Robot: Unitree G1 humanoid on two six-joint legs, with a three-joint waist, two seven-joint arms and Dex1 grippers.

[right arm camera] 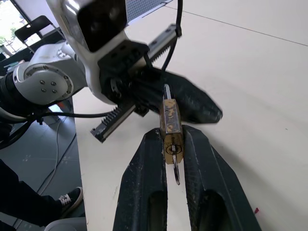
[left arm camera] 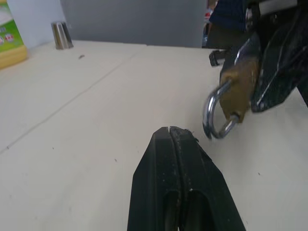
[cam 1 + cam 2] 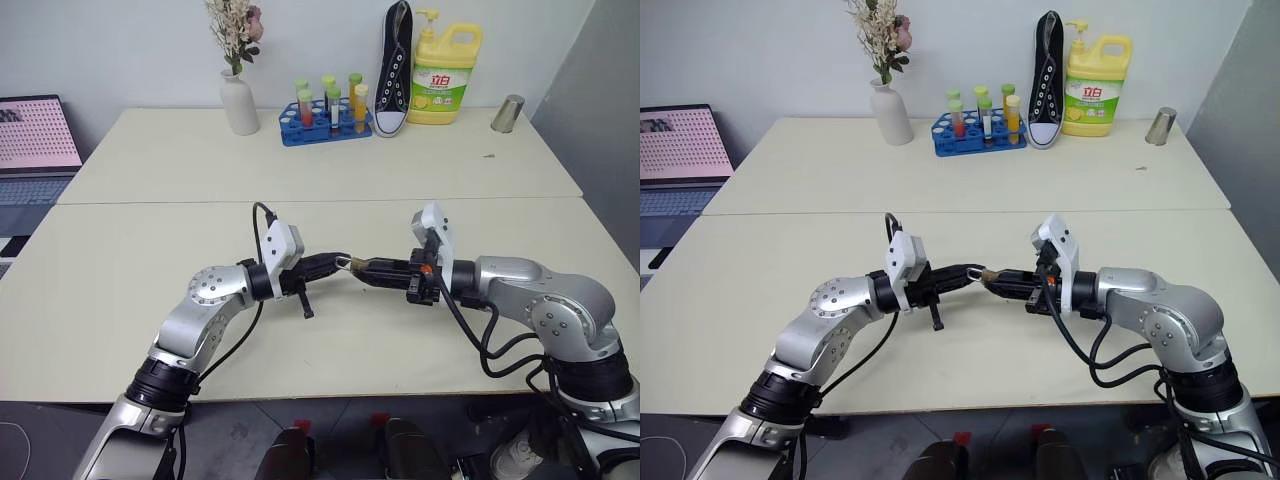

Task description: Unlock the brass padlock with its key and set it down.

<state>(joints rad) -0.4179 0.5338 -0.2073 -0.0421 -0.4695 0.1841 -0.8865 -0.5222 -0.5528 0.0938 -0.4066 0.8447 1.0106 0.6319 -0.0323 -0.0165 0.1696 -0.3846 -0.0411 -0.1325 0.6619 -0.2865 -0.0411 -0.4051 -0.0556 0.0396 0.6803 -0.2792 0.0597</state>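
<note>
Right gripper clamps brass padlock by body between both fingers, above bare table centre. Key sticks out of padlock's keyhole end, toward right wrist. Silver shackle points at 9 o'clock toward left gripper. Left gripper fully closed, holding nothing, tips just beside shackle; contact unclear.

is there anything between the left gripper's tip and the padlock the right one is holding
No, just bare air. In the left wrist view the shut left gripper sits beside the brass padlock, short of its shackle, above the table.
</note>
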